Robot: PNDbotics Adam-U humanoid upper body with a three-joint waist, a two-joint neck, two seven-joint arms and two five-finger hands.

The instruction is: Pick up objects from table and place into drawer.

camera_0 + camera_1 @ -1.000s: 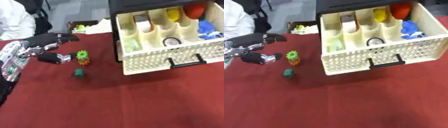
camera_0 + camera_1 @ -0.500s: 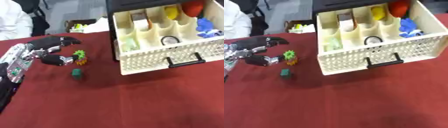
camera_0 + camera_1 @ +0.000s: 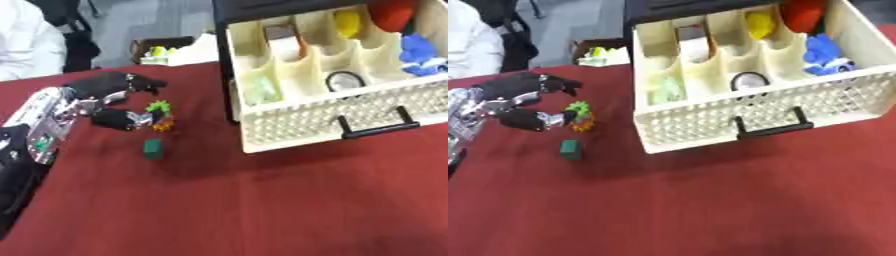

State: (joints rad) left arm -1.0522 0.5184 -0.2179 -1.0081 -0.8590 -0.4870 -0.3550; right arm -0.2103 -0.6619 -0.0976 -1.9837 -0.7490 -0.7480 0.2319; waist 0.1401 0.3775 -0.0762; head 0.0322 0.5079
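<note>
Left hand [image 3: 105, 102] of the robot, entering from the left edge of the bench [image 3: 262, 210], red-covered: fingers [image 3: 122, 82] arched above, thumb [image 3: 118, 120] curled below, partly open around a small toy [image 3: 159, 115] with a green spiky top and an orange base. The thumb tip lies against the toy's left side; whether the fingers touch it cannot be told. The toy stands on the cloth. Just in front of it, apart from the hand, lies a small dark green block [image 3: 153, 148].

To the right, well apart from the toy, stands a cream drawer [image 3: 745, 125] with perforated front and black handle [image 3: 770, 125], pulled out of a dark cabinet [image 3: 262, 7]. Its divided compartments hold a pale green item [image 3: 667, 90], a round ring-shaped object [image 3: 745, 80], a yellow object [image 3: 759, 22], a red object [image 3: 802, 15] and a blue toy [image 3: 826, 55].

The right eye view shows the drawer's right wall and the blue toy whole; the left eye view cuts them at the edge but shows more of the silver forearm [image 3: 44, 125]. The right hand appears in neither view.
</note>
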